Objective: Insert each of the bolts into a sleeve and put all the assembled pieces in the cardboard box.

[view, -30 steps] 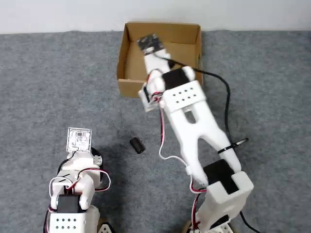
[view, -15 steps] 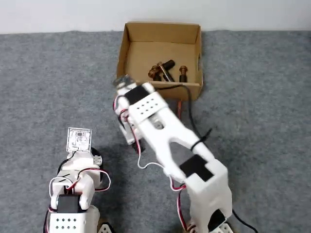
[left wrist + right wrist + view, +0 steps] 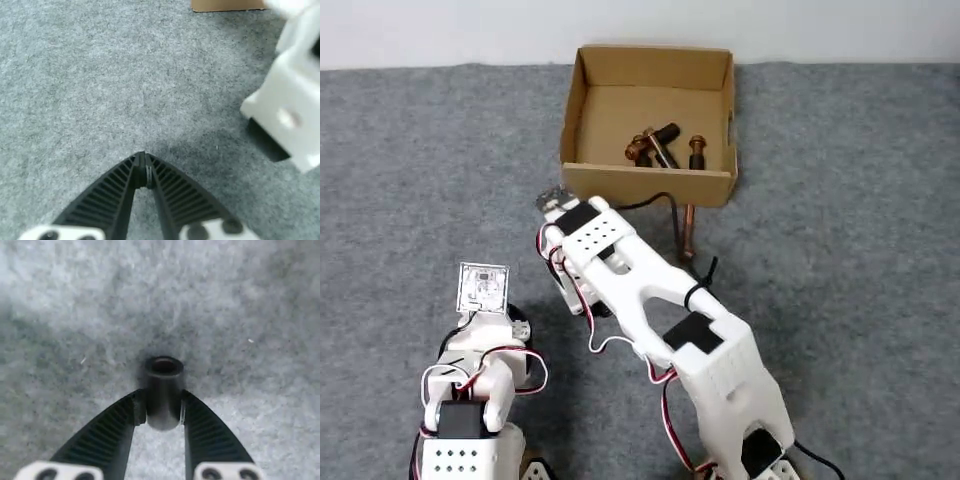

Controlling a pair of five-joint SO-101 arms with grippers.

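Grey carpeted surface (image 3: 410,180) is running back to a white wall (image 3: 440,30). Box (image 3: 610,180) is sitting at the back edge, holding assembled pieces (image 3: 660,145). One bolt (image 3: 689,230) is lying just in front of the box. Right arm (image 3: 650,300) is stretching left across the middle. Right claw (image 3: 161,401) is open around the sleeve (image 3: 163,382), which is lying on the surface. Left claw (image 3: 145,172) is hanging closed tip to tip over bare carpet. Open carpet is spreading wide on both sides of the box.
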